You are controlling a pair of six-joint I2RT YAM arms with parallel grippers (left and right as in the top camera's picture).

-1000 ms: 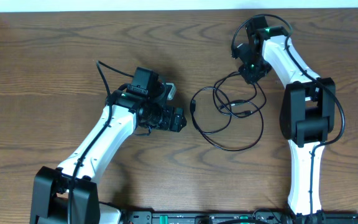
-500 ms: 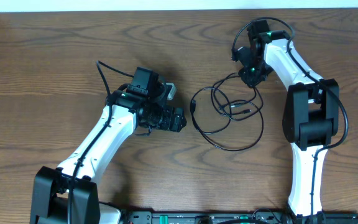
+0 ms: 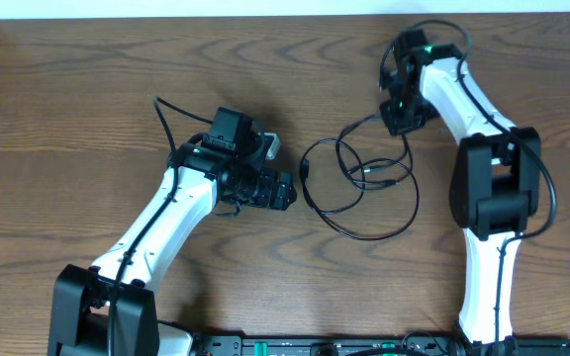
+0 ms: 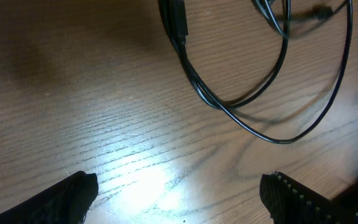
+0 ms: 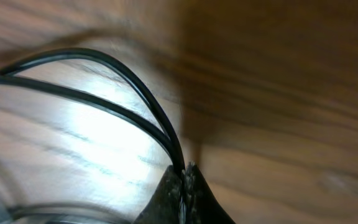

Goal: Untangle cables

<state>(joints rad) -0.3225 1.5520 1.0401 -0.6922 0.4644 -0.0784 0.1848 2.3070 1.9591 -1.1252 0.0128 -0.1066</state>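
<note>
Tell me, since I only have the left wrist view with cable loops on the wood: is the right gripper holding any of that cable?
Observer: Yes. The right wrist view shows the right gripper shut on two strands of the black cables.
Operator: Where along the tangle is that grip?
Observer: Overhead, it is at the far end of the loops; the rest lies on the wooden table.
Operator: How does my left gripper sit relative to the tangle?
Observer: Overhead, the left gripper lies just left of the loops, close to a plug end but apart from it.
</note>
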